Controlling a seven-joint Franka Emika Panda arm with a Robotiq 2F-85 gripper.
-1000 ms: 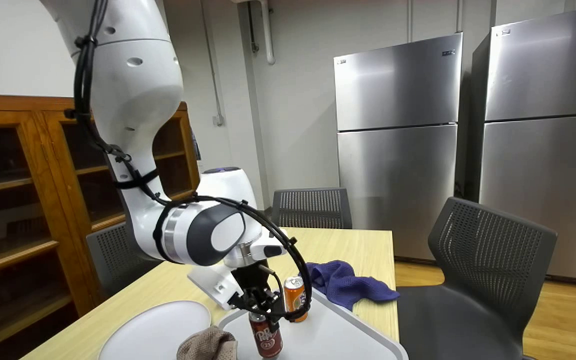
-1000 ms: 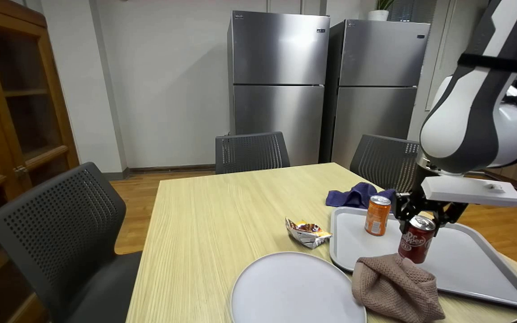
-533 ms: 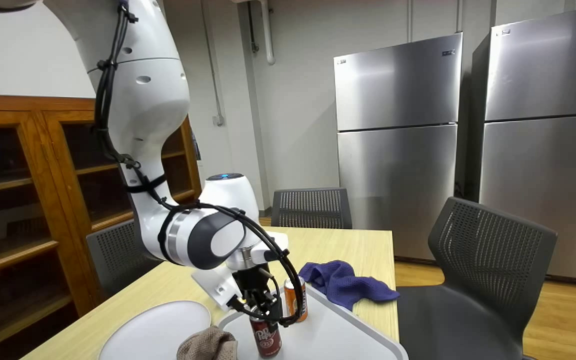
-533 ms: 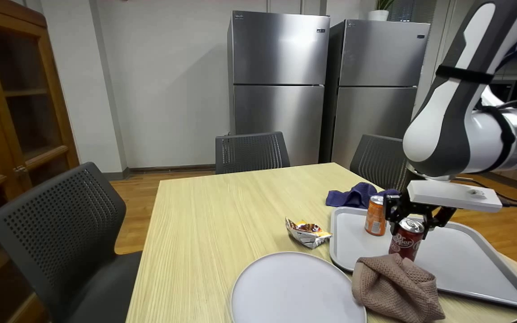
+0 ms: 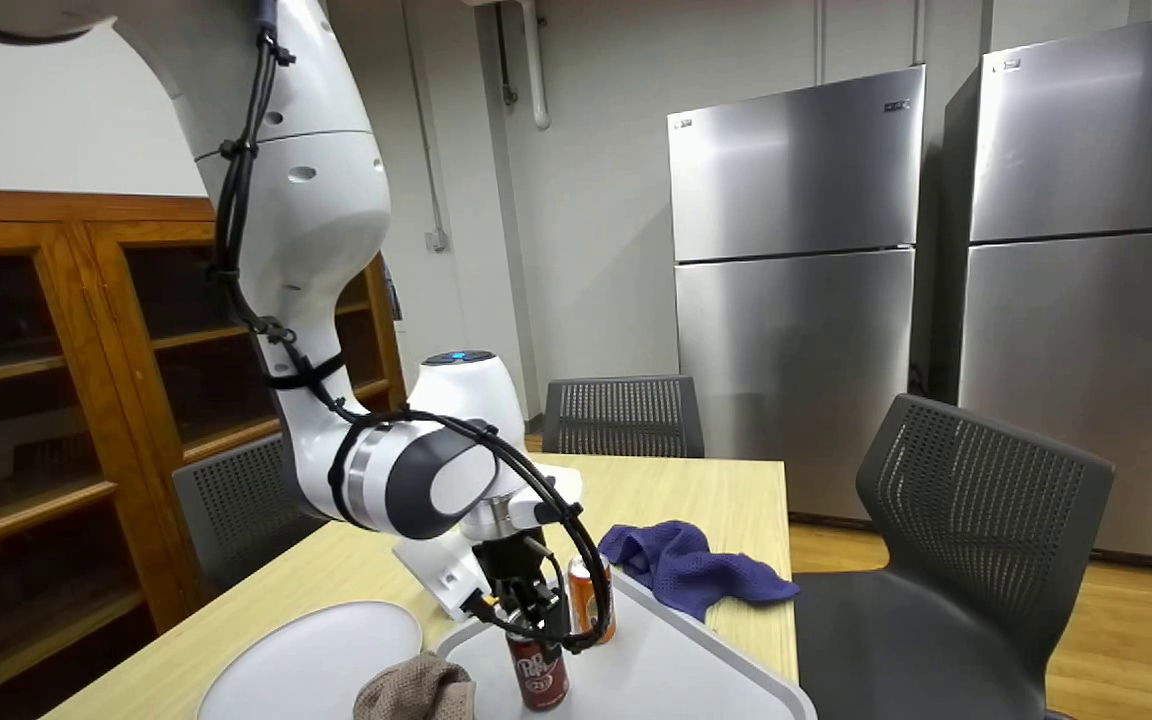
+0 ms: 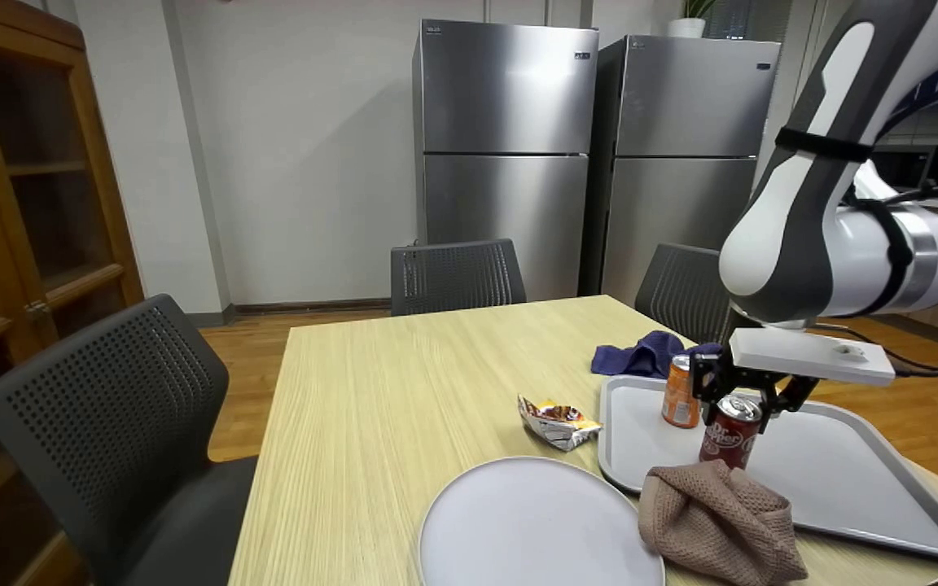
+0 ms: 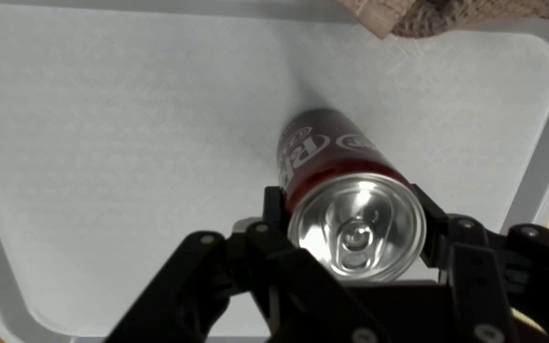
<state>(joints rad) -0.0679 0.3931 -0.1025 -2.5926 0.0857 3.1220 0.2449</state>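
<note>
The black gripper holds a dark red can: its jaws are parted to the can's width and sit against both sides, close to the lid. The can is a smooth metal cylinder with white Dr Pepper lettering and a shiny silver top with a ring tab. It is over the near part of a pale grey tray with rounded corners and a raised rim; whether its base touches the tray cannot be told.

In an exterior view, an orange can stands upright on the tray, farther off and to the left. A crumpled brown towel of waffle weave laps over the near rim, beside a flat, round, matte plate at the near left. A crinkled foil packet, silver with yellow and brown, lies close to the tray's left edge, and a bunched textured blue cloth lies on the far side.

The table has a pale, fine-grained wooden top. Dark grey chairs with perforated backs stand around it. Beyond are two brushed-steel refrigerators and a plain greyish wall; to the left, a brown wooden cabinet has glass-paned doors. The floor is warm-toned wood planks.
</note>
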